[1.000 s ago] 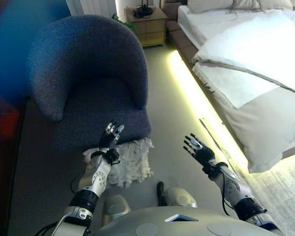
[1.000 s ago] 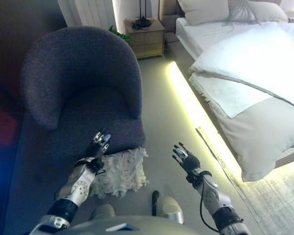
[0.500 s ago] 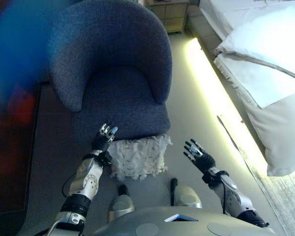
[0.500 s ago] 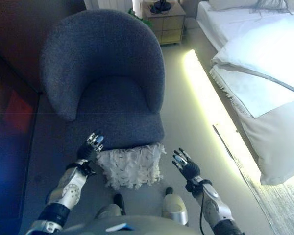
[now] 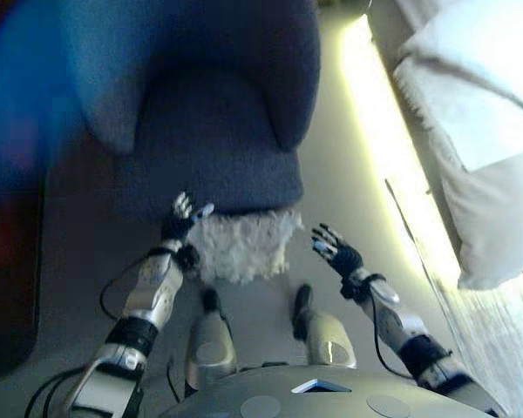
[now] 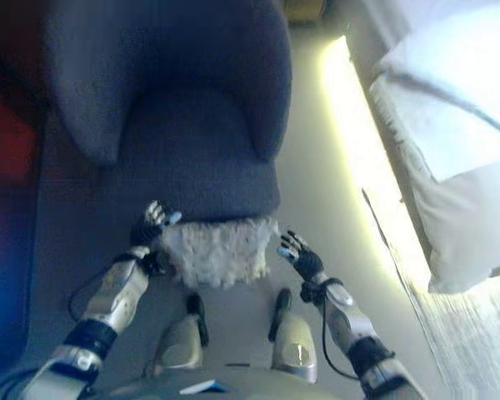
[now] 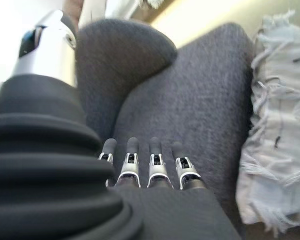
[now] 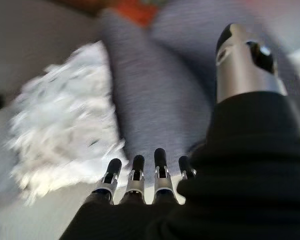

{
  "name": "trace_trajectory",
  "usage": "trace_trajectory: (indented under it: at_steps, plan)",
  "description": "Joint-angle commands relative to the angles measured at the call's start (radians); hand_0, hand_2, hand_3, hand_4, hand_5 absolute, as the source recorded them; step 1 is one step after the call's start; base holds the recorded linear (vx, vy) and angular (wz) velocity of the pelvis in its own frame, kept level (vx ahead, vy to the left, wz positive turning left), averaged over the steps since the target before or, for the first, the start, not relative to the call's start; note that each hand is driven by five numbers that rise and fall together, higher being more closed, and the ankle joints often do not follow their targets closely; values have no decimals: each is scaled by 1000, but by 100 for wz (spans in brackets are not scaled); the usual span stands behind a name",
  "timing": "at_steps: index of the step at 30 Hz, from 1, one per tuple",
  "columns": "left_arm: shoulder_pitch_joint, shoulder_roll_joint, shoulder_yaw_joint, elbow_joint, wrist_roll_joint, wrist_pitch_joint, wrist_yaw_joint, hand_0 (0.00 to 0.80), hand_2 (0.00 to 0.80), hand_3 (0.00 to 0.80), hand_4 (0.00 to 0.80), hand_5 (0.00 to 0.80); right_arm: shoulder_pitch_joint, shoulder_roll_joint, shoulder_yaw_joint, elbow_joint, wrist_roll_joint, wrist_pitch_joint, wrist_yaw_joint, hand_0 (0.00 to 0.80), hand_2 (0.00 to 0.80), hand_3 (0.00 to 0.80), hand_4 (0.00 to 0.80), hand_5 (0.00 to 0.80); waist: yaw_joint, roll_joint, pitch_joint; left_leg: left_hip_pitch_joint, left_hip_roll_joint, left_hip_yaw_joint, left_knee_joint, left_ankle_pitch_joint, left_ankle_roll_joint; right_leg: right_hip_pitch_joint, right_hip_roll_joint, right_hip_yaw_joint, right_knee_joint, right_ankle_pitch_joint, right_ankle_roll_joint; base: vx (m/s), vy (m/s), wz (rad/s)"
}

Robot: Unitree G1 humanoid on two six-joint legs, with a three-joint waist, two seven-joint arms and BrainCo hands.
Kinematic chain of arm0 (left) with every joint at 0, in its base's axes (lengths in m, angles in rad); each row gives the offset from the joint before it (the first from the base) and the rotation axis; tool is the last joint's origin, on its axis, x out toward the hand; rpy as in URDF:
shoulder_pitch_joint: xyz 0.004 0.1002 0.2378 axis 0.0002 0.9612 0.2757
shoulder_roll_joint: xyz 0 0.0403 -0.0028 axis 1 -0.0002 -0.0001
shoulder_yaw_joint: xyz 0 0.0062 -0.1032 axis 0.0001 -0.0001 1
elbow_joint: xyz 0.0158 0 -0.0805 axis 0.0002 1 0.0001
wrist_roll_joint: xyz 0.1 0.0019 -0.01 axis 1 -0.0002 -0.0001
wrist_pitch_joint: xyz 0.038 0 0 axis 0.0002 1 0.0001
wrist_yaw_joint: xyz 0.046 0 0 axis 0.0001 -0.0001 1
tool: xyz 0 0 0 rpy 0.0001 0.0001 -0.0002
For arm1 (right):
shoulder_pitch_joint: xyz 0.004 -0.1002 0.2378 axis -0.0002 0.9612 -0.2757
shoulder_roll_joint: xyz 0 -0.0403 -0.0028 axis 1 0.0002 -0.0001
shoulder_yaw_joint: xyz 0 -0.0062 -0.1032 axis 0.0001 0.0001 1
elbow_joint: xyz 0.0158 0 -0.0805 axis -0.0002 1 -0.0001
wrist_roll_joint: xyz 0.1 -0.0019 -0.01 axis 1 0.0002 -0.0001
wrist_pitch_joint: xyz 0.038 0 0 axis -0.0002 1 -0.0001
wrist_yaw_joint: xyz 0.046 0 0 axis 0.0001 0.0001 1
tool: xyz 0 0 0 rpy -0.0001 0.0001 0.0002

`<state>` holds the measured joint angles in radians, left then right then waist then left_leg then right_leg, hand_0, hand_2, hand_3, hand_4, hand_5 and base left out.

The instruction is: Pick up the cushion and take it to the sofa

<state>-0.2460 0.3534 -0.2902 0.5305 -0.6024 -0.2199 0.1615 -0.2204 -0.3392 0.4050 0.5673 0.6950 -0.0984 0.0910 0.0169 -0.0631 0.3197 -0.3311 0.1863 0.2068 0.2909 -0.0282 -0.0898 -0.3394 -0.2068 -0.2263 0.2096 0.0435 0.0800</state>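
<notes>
A white shaggy cushion lies on the floor against the front of a dark grey armchair-style sofa. It also shows in the left wrist view and the right wrist view. My left hand is open, just left of the cushion, close to its edge. My right hand is open, a short way right of the cushion and apart from it. Both hands hold nothing.
A bed with white bedding stands at the right, with a bright light strip along its base. A light rug lies at the lower right. A dark wall or panel is at the left.
The camera has tipped down and moved closer to the sofa. Both hands have come nearer the cushion's sides and stay open.
</notes>
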Motion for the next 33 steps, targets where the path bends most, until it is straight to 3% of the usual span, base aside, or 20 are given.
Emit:
trace_trajectory:
  at_steps: [1, 6, 7, 12, 20, 26, 33]
  plan:
    - [-71, -13, -39, 17, 30, -117, 38, 0, 0, 0, 0, 0, -60, 7, 4, -48, -59, -94, -74, 0, 0, 0, 0, 0, 25, -10, 37, -149, 9, -103, 71, 28, -22, 32, -106, 28, 7, 2, 59, -93, -34, 6]
    - [-207, -83, -47, 171, -36, -248, 45, 0, 0, 0, 0, 0, -253, -2, 25, 23, -92, -86, -92, 0, 0, 0, 0, 0, 15, 24, 121, -303, -4, -135, 148, 31, -25, -185, -121, 56, 169, -47, 43, -146, 47, 3]
    - [-225, -88, -47, 179, -36, -259, 54, 0, 0, 0, 0, 0, -274, -2, 30, 28, -93, -87, -95, 0, 0, 0, 0, 0, 15, 28, 137, -317, -1, -141, 171, 7, -33, -210, -116, 64, 201, -69, 46, -121, 10, 6]
    - [-357, -109, -39, 236, -96, -266, 78, 0, 0, 0, 0, 0, -410, -9, 33, 101, -100, -66, -128, 0, 0, 0, 0, 0, 1, 50, 198, -466, -5, -161, 285, -19, -37, -393, -122, 93, 319, -79, 35, -92, -12, 8]
    - [-428, -71, 27, 332, -184, -271, 66, 0, 0, 0, 0, 0, -517, -37, -31, 244, -83, -50, -162, 0, 0, 0, 0, 0, -7, 81, 200, -680, -8, -186, 430, -72, -26, -639, -119, 151, 504, -111, 22, 2, -2, 2]
    - [-439, -8, 70, 321, -251, -259, 31, 0, 0, 0, 0, 0, -577, -96, -33, 256, -85, -27, -201, 0, 0, 0, 0, 0, -3, 99, 200, -846, -12, -195, 546, -104, -9, -820, -116, 181, 643, -129, 6, 1, 5, 7]
    - [-375, 4, 111, 217, -218, -302, 76, 0, 0, 0, 0, 0, -527, -117, -99, 211, 3, -47, -232, 0, 0, 0, 0, 0, 8, 110, 200, -962, -26, -205, 628, -133, 6, -938, -123, 189, 730, -158, -6, 15, 6, 9]
